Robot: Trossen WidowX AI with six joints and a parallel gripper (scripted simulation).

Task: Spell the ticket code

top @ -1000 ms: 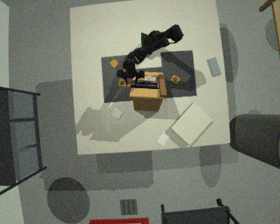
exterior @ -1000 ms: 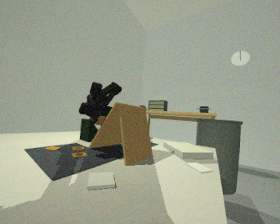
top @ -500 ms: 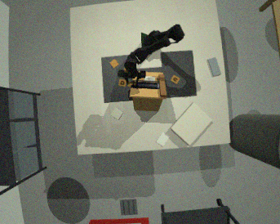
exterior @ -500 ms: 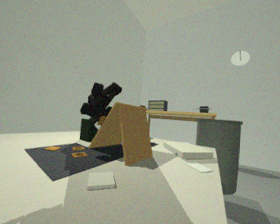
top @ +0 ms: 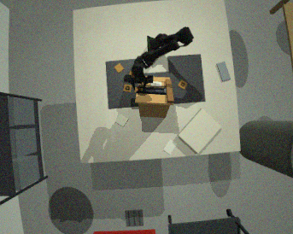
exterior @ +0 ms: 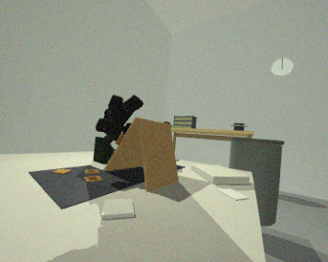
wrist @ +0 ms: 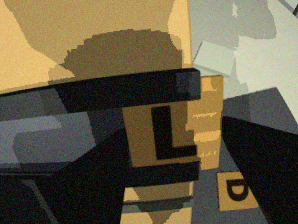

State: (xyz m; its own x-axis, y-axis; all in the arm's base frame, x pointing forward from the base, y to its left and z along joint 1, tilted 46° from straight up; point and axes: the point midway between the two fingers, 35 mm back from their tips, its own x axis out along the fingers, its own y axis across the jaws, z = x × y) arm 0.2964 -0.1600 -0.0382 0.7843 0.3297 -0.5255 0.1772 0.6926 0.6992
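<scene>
My gripper is shut on the L tile. The tile sits between the two dark lips of the rail at its open end, its right edge sticking out past the lips. The rail is on the slanted wooden board. A D tile lies below and right of the fingers in the wrist view. Loose orange tiles lie on the mat; their letters are unreadable there. The rail's inner part is partly hidden, and no code is readable.
The dark mat lies under the board. A small pale block, a large white slab, a white card and a blue-grey block lie on the counter. A grey bin stands beyond its edge.
</scene>
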